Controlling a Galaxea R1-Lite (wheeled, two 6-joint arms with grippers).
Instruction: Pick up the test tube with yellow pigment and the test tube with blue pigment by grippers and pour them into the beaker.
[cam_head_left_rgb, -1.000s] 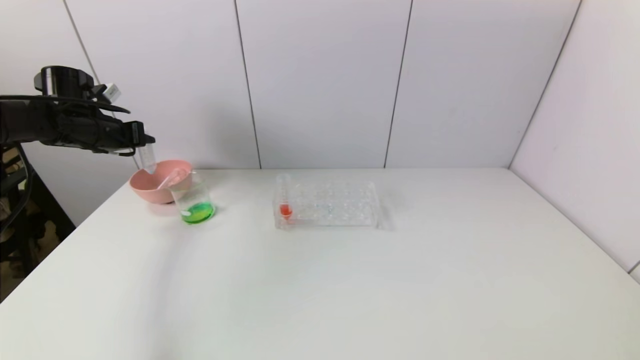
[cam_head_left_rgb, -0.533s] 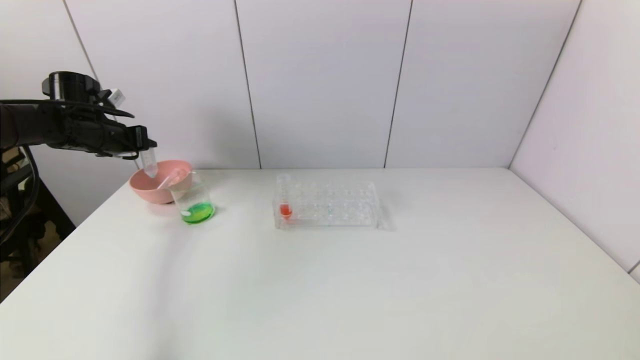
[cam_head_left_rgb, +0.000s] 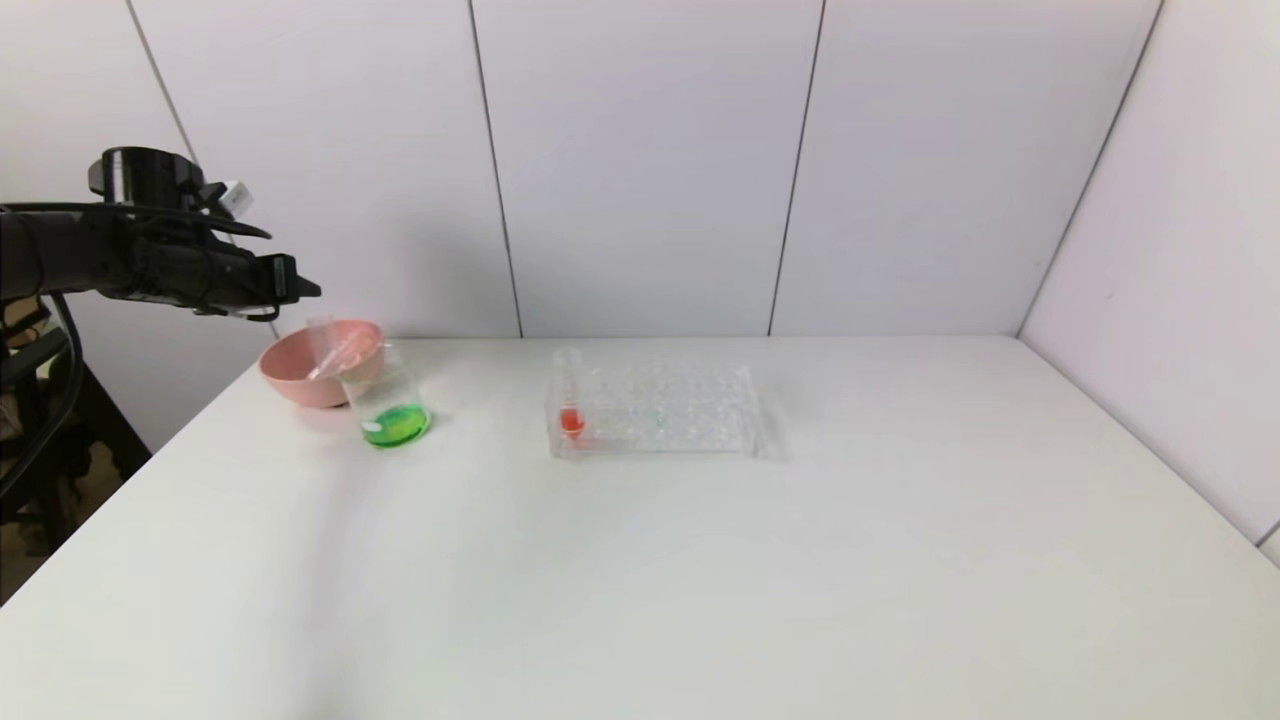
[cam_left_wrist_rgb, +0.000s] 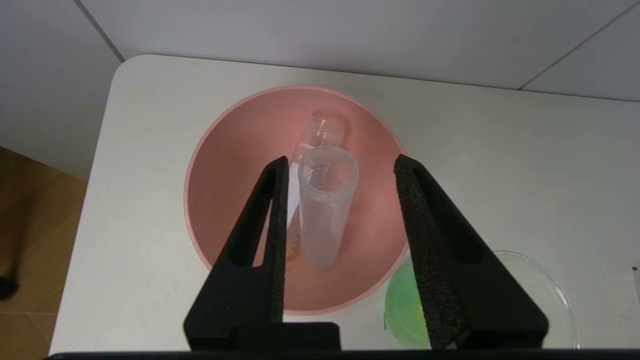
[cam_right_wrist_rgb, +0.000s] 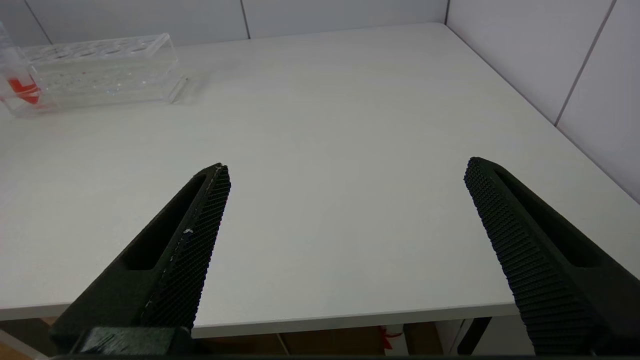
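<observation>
My left gripper (cam_head_left_rgb: 308, 289) hangs open above the pink bowl (cam_head_left_rgb: 288, 380). In the left wrist view the left gripper (cam_left_wrist_rgb: 342, 158) has its jaws partly apart. An emptied clear test tube (cam_left_wrist_rgb: 322, 215) stands tilted in the bowl (cam_left_wrist_rgb: 235, 145) between them, touching neither pad. A second emptied tube (cam_left_wrist_rgb: 326, 131) lies under it, with a yellowish trace at its tip. Both tubes (cam_head_left_rgb: 335, 350) poke above the bowl's rim. The beaker (cam_head_left_rgb: 390, 405) beside the bowl holds green liquid (cam_left_wrist_rgb: 404, 310). My right gripper (cam_right_wrist_rgb: 347, 164) is open and empty over the table's near edge.
A clear plastic rack (cam_head_left_rgb: 660, 410) stands mid-table with one tube of red liquid (cam_head_left_rgb: 570, 400) at its left end. Both also show in the right wrist view, the rack (cam_right_wrist_rgb: 100, 70) and the red tube (cam_right_wrist_rgb: 20, 87). White walls stand behind and to the right.
My left gripper held the empty tube over the bowl, then opened. The tube dropped into the pink bowl. The right arm has not moved.
</observation>
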